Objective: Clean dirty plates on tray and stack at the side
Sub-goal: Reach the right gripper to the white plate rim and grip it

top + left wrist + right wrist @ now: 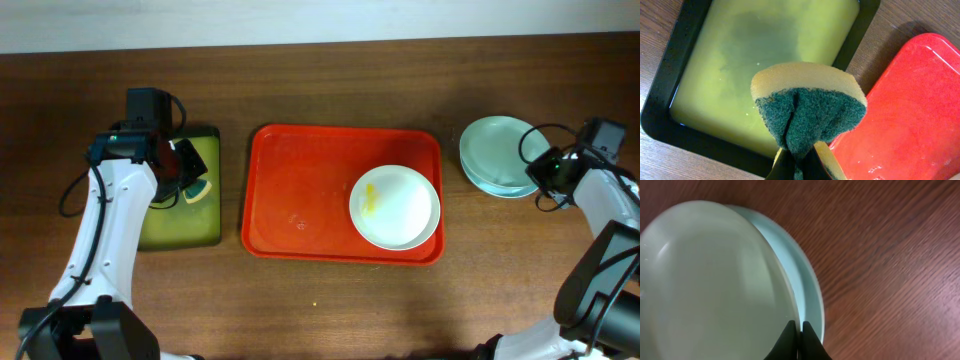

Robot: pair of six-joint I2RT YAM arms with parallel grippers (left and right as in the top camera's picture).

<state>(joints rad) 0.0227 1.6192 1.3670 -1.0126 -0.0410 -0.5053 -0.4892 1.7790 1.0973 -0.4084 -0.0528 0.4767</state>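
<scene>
Looking down from overhead first: the white plate (395, 207) lies in the right half of the red tray (290, 190), with a yellow smear left of its centre. The upper mint plate (495, 148) sits on the lower mint plate (503, 190) on the table (320, 300), near the tray's right end. The left gripper (190, 172) hangs over the yellow-green tray (180, 230). The right gripper (545, 172) is at the stack's right edge.

Left wrist: jaws clamped on a folded sponge (807, 107), green scouring face toward us, above the small tray's murky liquid. A corner of the red tray shows at the right.

Right wrist: jaws almost together, with the upper mint plate's rim running into the slit. We read this as a pinch on that rim. The two plates lie offset.

Handling, our judgement: the white plate looks stiff, light and glossy, so likely slick once wet. Its shallow rim is the only hold, and we would pinch it at the edge nearest the stack. The sponge is soft, so we would press gently or the plate may skate across the tray.
</scene>
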